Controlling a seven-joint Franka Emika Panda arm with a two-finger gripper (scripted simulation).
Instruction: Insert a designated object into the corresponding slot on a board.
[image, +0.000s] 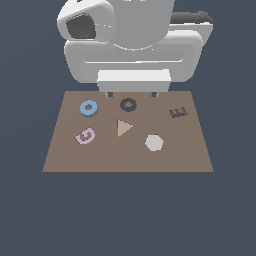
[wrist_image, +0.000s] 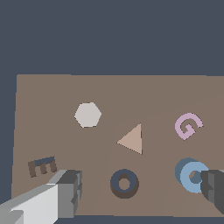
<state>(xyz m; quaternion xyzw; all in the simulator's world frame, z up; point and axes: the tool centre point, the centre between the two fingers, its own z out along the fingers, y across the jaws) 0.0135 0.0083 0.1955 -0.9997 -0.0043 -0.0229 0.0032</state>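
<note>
Blue ring (image: 89, 108) lies loose on the brown board (image: 190, 155), beside the navy ring slot (image: 128, 105). Fingers (wrist_image: 65, 192) stand wide, empty; descending off-centre could nudge it toward the pink G (image: 85, 136).

The arm (image: 131, 35) is rendered in glossy white rounded shells, with a dark recess on one joint and a black part behind. The claw (wrist_image: 135, 197) is shown with light grey and dark grey blocky fingers (wrist_image: 65, 192).
</note>
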